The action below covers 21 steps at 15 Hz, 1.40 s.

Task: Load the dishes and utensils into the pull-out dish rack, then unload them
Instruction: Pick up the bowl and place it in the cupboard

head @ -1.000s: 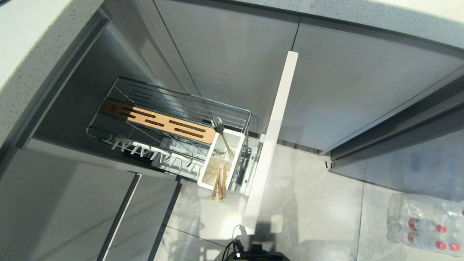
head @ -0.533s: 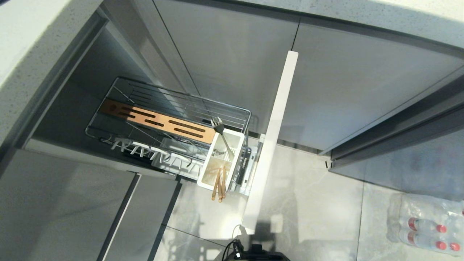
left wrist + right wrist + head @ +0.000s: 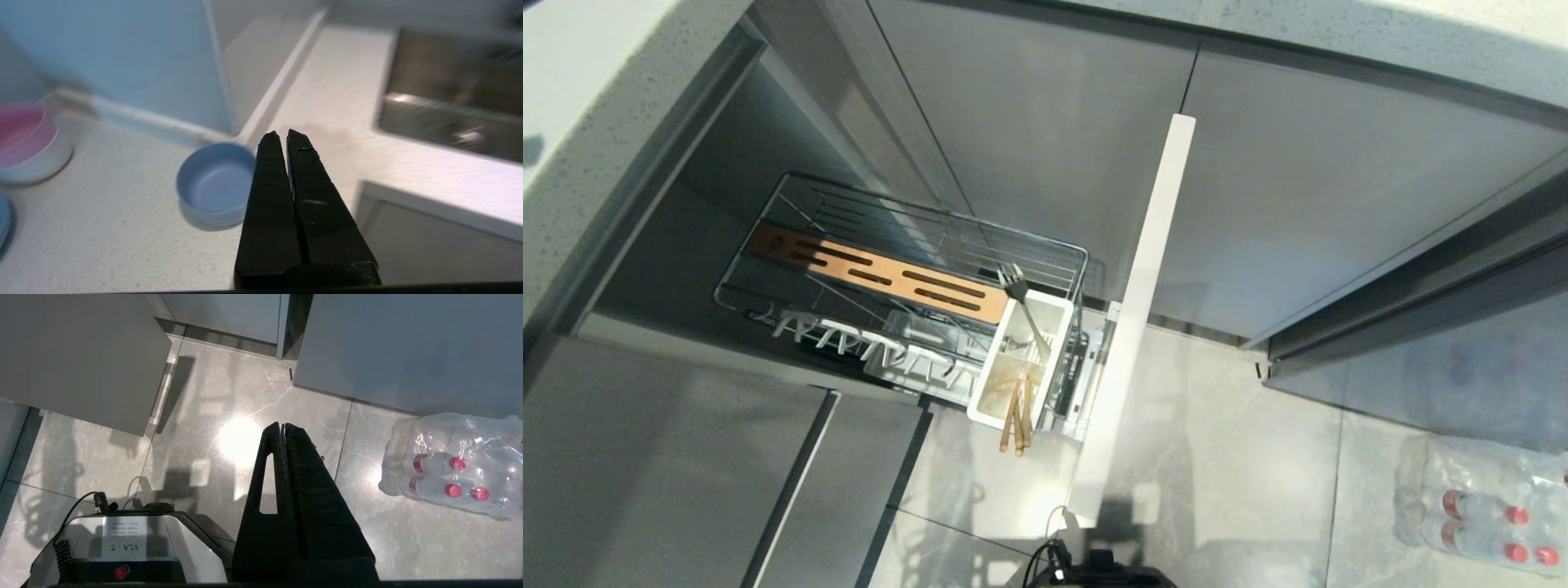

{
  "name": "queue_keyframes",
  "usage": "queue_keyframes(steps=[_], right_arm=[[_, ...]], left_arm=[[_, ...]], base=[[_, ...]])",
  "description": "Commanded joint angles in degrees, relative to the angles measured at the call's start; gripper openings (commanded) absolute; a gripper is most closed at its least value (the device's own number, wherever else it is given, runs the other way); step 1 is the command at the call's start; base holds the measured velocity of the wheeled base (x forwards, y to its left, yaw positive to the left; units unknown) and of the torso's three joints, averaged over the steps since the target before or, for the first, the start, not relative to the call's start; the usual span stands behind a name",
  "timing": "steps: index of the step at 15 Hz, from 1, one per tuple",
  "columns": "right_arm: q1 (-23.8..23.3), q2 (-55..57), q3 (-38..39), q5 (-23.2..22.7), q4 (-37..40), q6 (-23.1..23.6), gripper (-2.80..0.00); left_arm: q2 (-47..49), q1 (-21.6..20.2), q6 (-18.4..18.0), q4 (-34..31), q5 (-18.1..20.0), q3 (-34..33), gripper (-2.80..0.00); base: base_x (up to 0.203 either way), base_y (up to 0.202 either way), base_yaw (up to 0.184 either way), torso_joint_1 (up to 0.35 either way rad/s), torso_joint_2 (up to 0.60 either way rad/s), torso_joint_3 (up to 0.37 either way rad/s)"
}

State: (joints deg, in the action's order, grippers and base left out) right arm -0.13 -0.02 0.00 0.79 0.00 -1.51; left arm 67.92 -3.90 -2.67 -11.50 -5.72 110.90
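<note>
1. The left hand hangs over the desk with its fingers pressed together and nothing between them. The blue bowl sits just beside its tips, upright and empty.
2. The right hand is also closed and empty, parked low over the floor above the robot's base.
3. The rack stands pulled out below. The fork and chopsticks stand in its white cup; the white prongs hold nothing. No pink plate shows in any view.
4. Judged from this, the bowl is the next item to load.
5. Risk: closed fingers cannot take the rim. Lowered as they are, they would likely push the bowl and slide it along the desk.
6. Risk: the bowl lies near the desk's inner corner, where a raised ledge and the pale blue wall meet. A nudge that way would jam it against them.
7. Risk: the stacked pink-and-white bowls and a blue plate edge lie on the bowl's other side. A wide sweep might clip them.
8. Open room: bare desk lies on the near side of the bowl. The sink is well apart.
9. Below, the narrow rack front and wire walls leave a tight drop zone.
</note>
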Motion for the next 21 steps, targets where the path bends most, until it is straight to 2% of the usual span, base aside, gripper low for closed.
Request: queue_keyframes(steps=[1,4,7,10,19,20,21], right_arm=[[0.01,0.02,0.00,0.00,0.00,-0.02,-2.80],[0.00,0.02,0.00,0.00,0.00,0.02,-2.80],[0.05,0.02,0.00,0.00,0.00,0.02,-2.80],[0.05,0.02,0.00,0.04,0.00,-0.02,-2.80],[0.05,0.02,0.00,0.00,0.00,-0.06,-2.80],[-0.04,0.02,0.00,0.00,0.00,0.02,-2.80],[0.05,0.02,0.00,0.00,0.00,0.02,-2.80]], left_arm=[[10.60,-4.30,-0.06,-0.01,-0.88,1.07,-2.80],[15.48,-8.63,0.39,-5.14,-2.12,1.50,-2.80],[16.77,-8.81,6.04,-5.54,-1.91,1.51,-2.80],[16.16,-8.85,8.84,-4.84,-1.52,1.51,-2.80],[12.74,-7.97,9.61,-5.03,-0.34,1.51,-2.80],[12.86,-7.89,9.63,-4.87,-0.25,1.51,0.00],[12.94,-7.51,9.68,-4.86,-0.25,1.51,0.00]], base=[[0.000,0.000,0.000,0.000,0.00,0.000],[0.000,0.000,0.000,0.000,0.00,0.000],[0.000,0.000,0.000,0.000,0.00,0.000],[0.000,0.000,0.000,0.000,0.00,0.000],[0.000,0.000,0.000,0.000,0.00,0.000],[0.000,0.000,0.000,0.000,0.00,0.000],[0.000,0.000,0.000,0.000,0.00,0.000]])
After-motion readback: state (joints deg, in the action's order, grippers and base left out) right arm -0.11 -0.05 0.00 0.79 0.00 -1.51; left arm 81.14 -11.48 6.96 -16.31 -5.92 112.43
